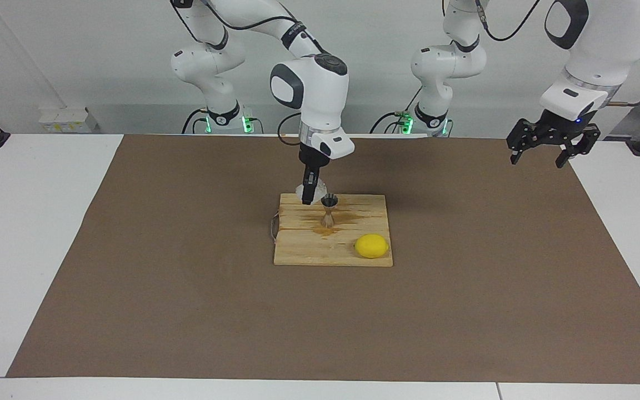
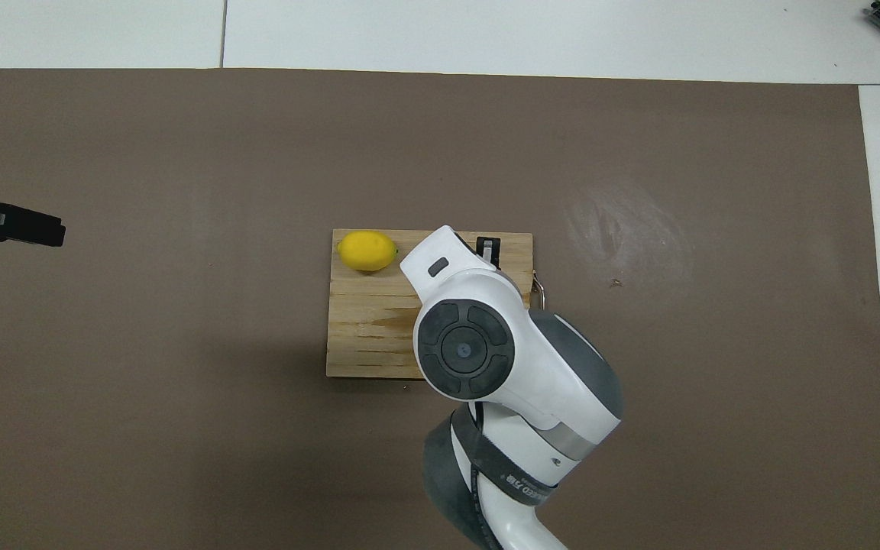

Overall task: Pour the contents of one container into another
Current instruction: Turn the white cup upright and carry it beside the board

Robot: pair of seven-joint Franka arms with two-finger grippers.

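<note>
Glass cup (image 1: pixel 303 191), knobbly, clamped in right gripper (image 1: pixel 309 197) beside hourglass metal jigger (image 1: pixel 329 210); left gripper (image 1: pixel 545 145) spread wide, empty.

From overhead, the right arm's wrist housing (image 2: pixel 464 350) covers the jigger and much of the wooden board (image 2: pixel 363 321), leaving only a fingertip of the right gripper (image 2: pixel 489 247) showing. The glass cup (image 1: pixel 304 192), partly masked by the fingers in the facing view, is too small to show its contents. The picture's edge crops the left gripper (image 2: pixel 4 224).
</note>
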